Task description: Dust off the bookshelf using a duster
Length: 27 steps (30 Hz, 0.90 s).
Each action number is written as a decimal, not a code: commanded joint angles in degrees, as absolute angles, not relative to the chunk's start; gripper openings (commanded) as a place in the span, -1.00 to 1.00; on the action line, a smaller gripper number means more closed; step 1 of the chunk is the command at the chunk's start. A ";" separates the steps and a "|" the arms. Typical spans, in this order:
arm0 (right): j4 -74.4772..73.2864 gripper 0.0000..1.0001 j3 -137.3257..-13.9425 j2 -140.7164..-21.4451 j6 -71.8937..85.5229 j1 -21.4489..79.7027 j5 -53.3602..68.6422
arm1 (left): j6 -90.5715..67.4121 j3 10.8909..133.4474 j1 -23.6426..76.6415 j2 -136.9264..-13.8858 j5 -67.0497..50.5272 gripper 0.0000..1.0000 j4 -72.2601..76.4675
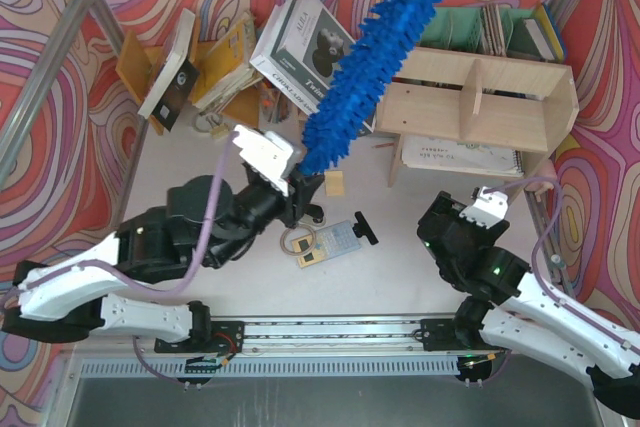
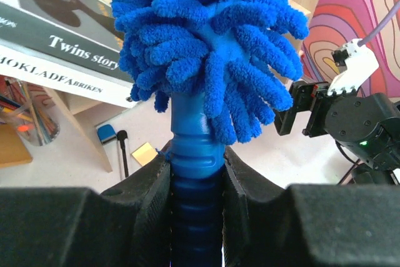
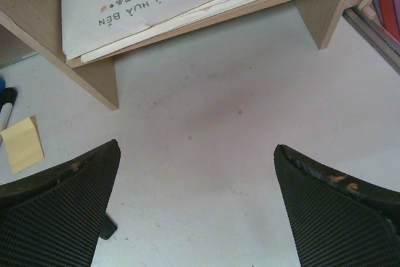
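Left gripper (image 1: 300, 185): sits in front of the bookshelf (image 1: 490, 97), off its left end. Clamps the duster (image 1: 375, 57) by the ribbed blue handle just under the fluff, one black jaw pressed against each side.

Duster: rises on a slant from that grip, up and rightward across the bookshelf's left end, with the bright-blue fluffy head crossing above the top-left corner in the overhead view. Cannot tell whether the fluff touches the wood or passes above it. Fills the upper middle of the left wrist view (image 2: 206, 42).

Right gripper (image 3: 197, 154): hangs in front of the bookshelf's right half, aimed at the lower tier. Spread wide, grasps nothing, only bare worktop (image 3: 219, 129) between the two jaws.

Bookshelf: pale plywood, two tiers, one upright divider in the upper tier. Carries a flat booklet (image 3: 162, 10) in the lower tier, its edge poking out past the front.

Just in front of the bookshelf's left leg: a yellow sticky note (image 3: 22, 145) flat on the worktop.

Left of the bookshelf: several leaning books (image 1: 305, 42), the duster's head passing close beside them.
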State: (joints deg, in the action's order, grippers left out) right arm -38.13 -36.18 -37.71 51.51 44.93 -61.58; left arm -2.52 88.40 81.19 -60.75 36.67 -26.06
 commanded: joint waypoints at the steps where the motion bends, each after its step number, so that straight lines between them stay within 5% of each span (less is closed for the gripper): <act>1: -41.75 0.97 -38.67 -37.67 53.80 44.88 -61.70 | 0.55 88.17 84.15 -62.16 40.04 -1.00 -15.82; 15: -36.51 0.97 -49.84 -30.05 35.55 44.91 -59.38 | -8.92 77.14 86.56 -68.72 33.74 -1.00 -13.82; 27: -29.84 0.97 -70.91 -32.57 19.51 44.91 -44.59 | -13.09 65.26 84.93 -64.22 27.53 -1.00 -14.16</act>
